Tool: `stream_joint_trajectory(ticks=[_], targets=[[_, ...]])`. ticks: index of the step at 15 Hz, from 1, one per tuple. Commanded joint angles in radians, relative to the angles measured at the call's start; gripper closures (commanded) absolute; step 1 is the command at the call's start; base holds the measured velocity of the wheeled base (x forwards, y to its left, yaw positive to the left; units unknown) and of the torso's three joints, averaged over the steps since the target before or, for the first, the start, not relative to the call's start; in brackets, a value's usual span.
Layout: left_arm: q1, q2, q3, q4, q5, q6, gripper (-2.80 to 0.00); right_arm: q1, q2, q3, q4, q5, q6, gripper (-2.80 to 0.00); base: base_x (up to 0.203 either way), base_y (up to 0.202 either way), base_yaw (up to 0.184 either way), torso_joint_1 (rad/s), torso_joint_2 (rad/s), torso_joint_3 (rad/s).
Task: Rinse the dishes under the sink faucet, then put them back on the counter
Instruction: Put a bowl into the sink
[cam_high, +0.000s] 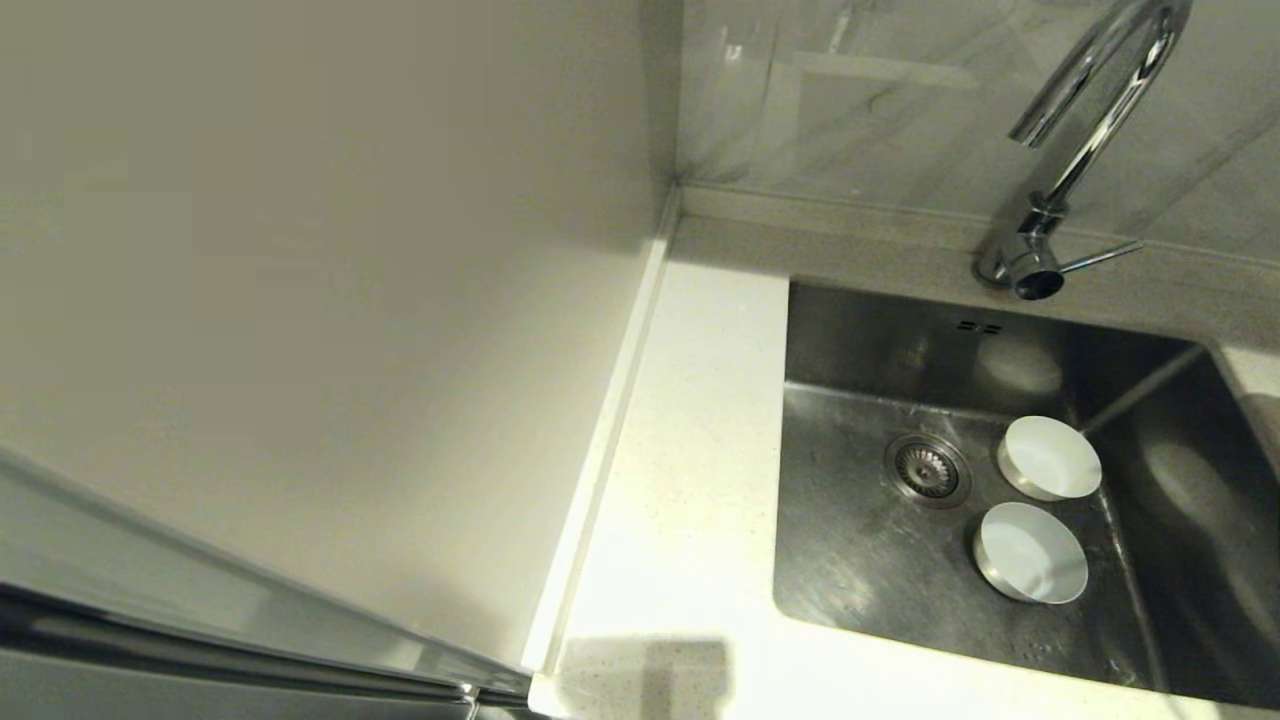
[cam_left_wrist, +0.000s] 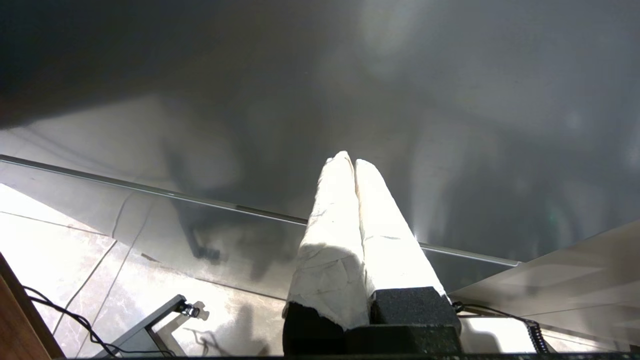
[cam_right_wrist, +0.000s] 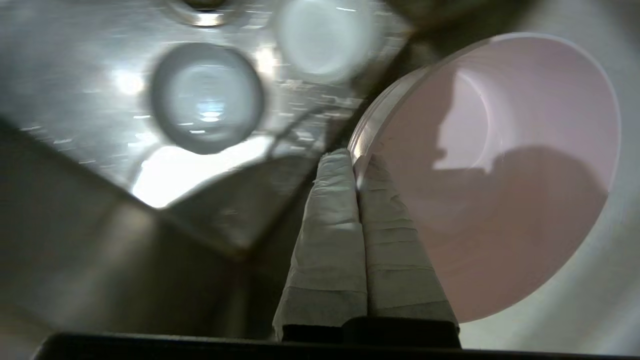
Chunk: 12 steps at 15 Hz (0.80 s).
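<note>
Right hand (cam_right_wrist: 357, 167) clamped on pink bowl (cam_right_wrist: 500, 170) rim (over counter beside sink) | left hand (cam_left_wrist: 354, 165) closed, empty

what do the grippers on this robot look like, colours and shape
Both look alike. The left gripper has two long tapering fingers wrapped in creased white tape or cloth, rising from black, grainy foam-like blocks at the base. The right gripper has the same wrapping, greyer in shadow, with horizontal wrap lines, on a black mount. No markings show on either, and the arms themselves are out of view.

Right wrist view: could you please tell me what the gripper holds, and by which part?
The right gripper pinches the pale pink round shallow bowl by its rim, one finger inside, one outside.
</note>
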Motion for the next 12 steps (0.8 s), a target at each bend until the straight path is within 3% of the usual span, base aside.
stream_joint_trajectory(ticks=[1, 7, 9, 12], targets=[[0.001, -0.003, 0.0, 0.0, 0.0, -0.001, 0.0, 0.081, -0.076, 0.092, 0.002, -0.026, 0.003, 0.0, 0.0, 0.0, 0.0, 0.0, 0.0, 0.0], [0.001, -0.003, 0.0, 0.0, 0.0, -0.001, 0.0, 0.41, -0.123, 0.232, -0.021, -0.306, 0.16, 0.0, 0.0, 0.0, 0.0, 0.0, 0.0, 0.0], [0.001, -0.003, 0.0, 0.0, 0.001, -0.001, 0.0, 0.516, -0.106, 0.292, -0.081, -0.399, 0.272, 0.0, 0.0, 0.0, 0.0, 0.0, 0.0, 0.0], [0.001, -0.003, 0.0, 0.0, 0.001, -0.001, 0.0, 0.663, -0.065, 0.314, -0.137, -0.506, 0.508, 0.0, 0.0, 0.0, 0.0, 0.0, 0.0, 0.0]])
